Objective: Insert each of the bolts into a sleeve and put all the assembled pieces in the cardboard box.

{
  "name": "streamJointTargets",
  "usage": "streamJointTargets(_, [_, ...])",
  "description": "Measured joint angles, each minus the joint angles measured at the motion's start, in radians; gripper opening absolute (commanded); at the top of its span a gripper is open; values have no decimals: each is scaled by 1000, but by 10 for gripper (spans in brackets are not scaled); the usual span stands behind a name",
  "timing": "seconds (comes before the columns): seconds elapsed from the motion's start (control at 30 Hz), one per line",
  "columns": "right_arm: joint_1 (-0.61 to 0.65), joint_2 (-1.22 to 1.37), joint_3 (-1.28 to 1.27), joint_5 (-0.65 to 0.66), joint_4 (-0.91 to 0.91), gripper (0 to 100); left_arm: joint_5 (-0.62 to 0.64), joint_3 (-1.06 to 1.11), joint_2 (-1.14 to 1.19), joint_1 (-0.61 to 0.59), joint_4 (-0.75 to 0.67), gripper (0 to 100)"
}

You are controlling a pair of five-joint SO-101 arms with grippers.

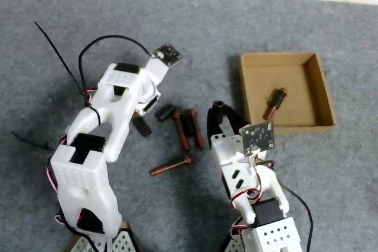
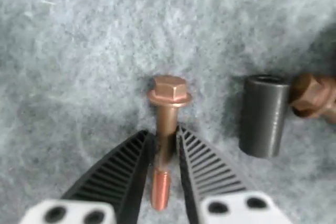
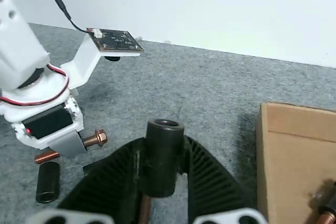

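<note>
While my left arm [image 1: 121, 101] bends over the loose parts on the grey table [image 1: 71, 28], my right gripper [image 1: 221, 116] sits just beside them from the high view, closed on a dark sleeve [image 1: 218, 108]. A spare bolt [image 1: 171, 165] lies apart, nearer my bases. Off to the right stands the box [image 1: 319, 87], with one assembled piece [image 1: 274, 103] inside.

From my left wrist, my left gripper [image 2: 164, 142] is pinched narrow on the shank of a bolt [image 2: 168, 95] that lies on the table, its threads poking out behind my fingers [image 2: 126, 171]. A loose sleeve [image 2: 264, 116] lies near it, with a second bolt [image 2: 312, 95] right against that sleeve's far side.

From my right wrist, my right gripper [image 3: 164, 148] clamps the sleeve [image 3: 165, 129] upright, open end up. Across the table my left arm [image 3: 31, 87] has the bolt [image 3: 97, 139] low at the table, with another sleeve [image 3: 47, 182] lying near it. The box [image 3: 294, 145] is on the other side, the assembled piece [image 3: 325, 211] at its edge.
</note>
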State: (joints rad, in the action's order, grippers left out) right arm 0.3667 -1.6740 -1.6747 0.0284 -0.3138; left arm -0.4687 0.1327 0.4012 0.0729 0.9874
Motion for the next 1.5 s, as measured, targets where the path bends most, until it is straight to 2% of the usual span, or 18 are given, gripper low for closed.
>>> streamJointTargets(0.2, [0, 0, 0, 0, 0, 4, -3, 0, 0, 0, 0, 68])
streamJointTargets(0.33, [0, 0, 0, 0, 0, 4, -3, 3, 0, 2, 0, 1])
streamJointTargets(0.8, [0, 0, 0, 0, 0, 4, -9, 52, -28, 6, -9, 5])
streamJointTargets(0.9, [2, 0, 0, 0, 0, 4, 18, 169, -117, 5, -80, 5])
streamJointTargets(1.13, [104, 0, 0, 0, 2, 4, 81, 620, -485, 3, -405, 5])
streamJointTargets(1.23, [110, 0, 0, 0, 2, 4, 163, 776, -661, 3, -506, 6])
streamJointTargets(1.37, [117, 0, 0, 0, 2, 5, 255, 930, -865, 3, -591, 6])
streamJointTargets(1.5, [204, 0, 0, 6, -12, 6, 358, 1030, -1051, 3, -612, 6])
